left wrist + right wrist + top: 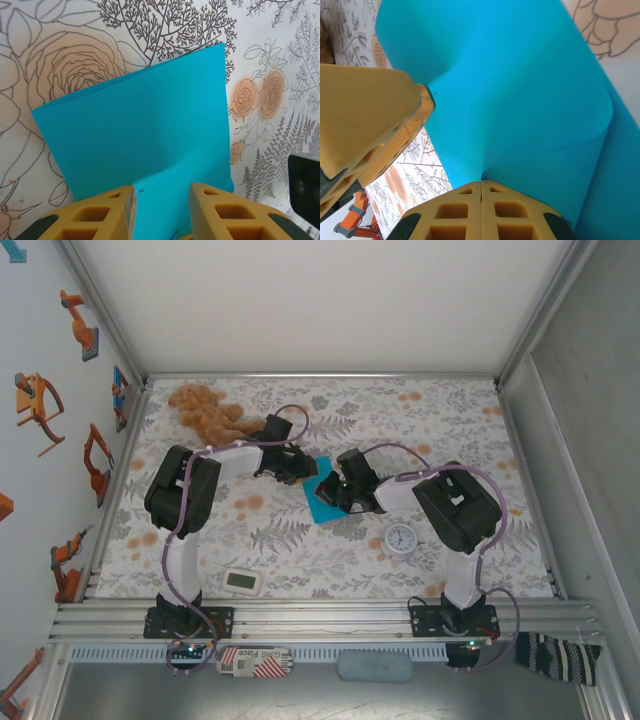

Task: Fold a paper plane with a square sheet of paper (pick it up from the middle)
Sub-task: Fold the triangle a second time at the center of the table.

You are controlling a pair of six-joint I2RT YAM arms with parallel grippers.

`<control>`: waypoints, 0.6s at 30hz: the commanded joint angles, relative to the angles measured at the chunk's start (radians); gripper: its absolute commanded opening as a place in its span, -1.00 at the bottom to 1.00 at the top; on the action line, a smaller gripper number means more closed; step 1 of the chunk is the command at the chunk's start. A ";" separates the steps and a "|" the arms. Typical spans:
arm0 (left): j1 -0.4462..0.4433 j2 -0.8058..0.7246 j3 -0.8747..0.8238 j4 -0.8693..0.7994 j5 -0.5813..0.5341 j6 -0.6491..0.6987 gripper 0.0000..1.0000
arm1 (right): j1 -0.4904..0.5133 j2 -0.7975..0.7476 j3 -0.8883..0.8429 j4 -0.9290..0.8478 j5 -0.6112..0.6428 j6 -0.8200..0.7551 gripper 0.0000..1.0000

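Right wrist: right jaws pinch the paper (510, 90); left jaws spread around it.

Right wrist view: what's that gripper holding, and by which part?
The turquoise paper, pinched at its edge by the shut right gripper; the sheet puckers toward the pinch.

Plain turquoise-blue sheet of paper (150, 130); counter (450, 420) white w/ grey fern + orange rose print; teddy bear (205, 410) brown.
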 commanded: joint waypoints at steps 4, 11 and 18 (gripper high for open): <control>0.013 0.023 0.017 -0.043 -0.008 0.025 -0.30 | 0.005 0.016 -0.017 -0.025 0.030 0.012 -1.00; 0.059 -0.056 0.076 -0.079 -0.063 0.007 -0.24 | 0.005 0.023 -0.013 -0.044 0.020 0.016 -0.94; 0.099 -0.169 0.032 -0.115 -0.218 0.004 -0.19 | 0.005 0.025 -0.002 -0.044 0.009 0.018 -0.42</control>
